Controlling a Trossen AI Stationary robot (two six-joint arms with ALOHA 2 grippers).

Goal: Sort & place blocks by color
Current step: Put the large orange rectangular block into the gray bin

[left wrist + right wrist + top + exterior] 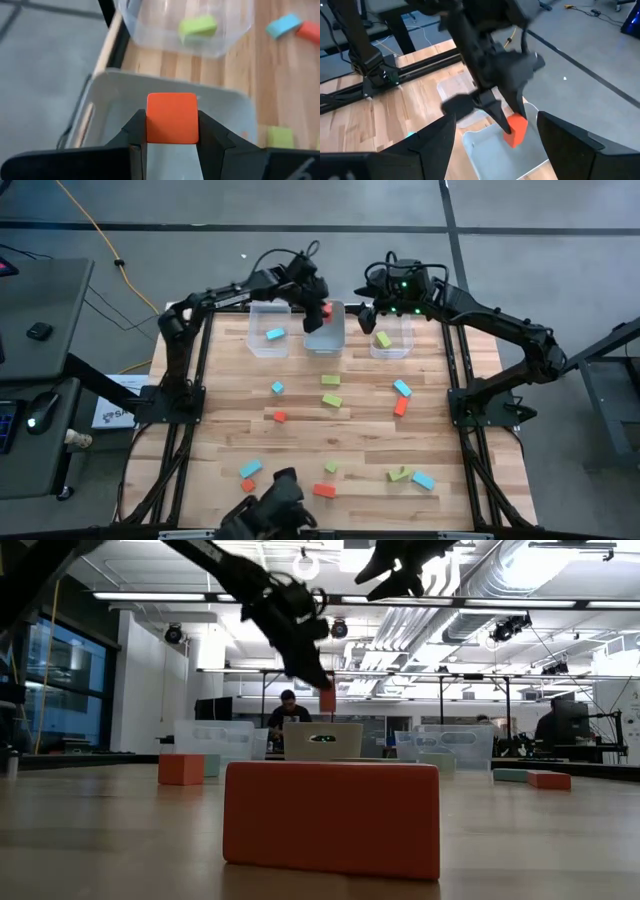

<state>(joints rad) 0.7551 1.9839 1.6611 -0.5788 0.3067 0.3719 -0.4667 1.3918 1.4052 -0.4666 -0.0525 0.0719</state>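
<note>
My left gripper (322,312) is shut on a red-orange block (171,117) and hangs over the middle grey bin (325,338) at the table's far edge. The block also shows in the right wrist view (516,131) and the low view (327,699). The left bin (270,330) holds a light blue block (274,334), and the right bin (390,338) holds a lime green block (383,339). My right gripper (371,311) is open and holds nothing, raised beside the right bin's far left corner. Several blue, red-orange and green blocks lie flat on the table. My left gripper pinches the red-orange block by two opposite side faces (150,125) between its two fingers (212,137). The fingers slant downward from the table's left. The block is lifted clear, above the inside of the middle bin (220,107).
Loose blocks are scattered over the table's middle and near part, among them a blue one (402,388), a green one (331,400) and a red-orange one (323,490). A red-orange bar (331,818) fills the low view's foreground. People sit in the room beyond.
</note>
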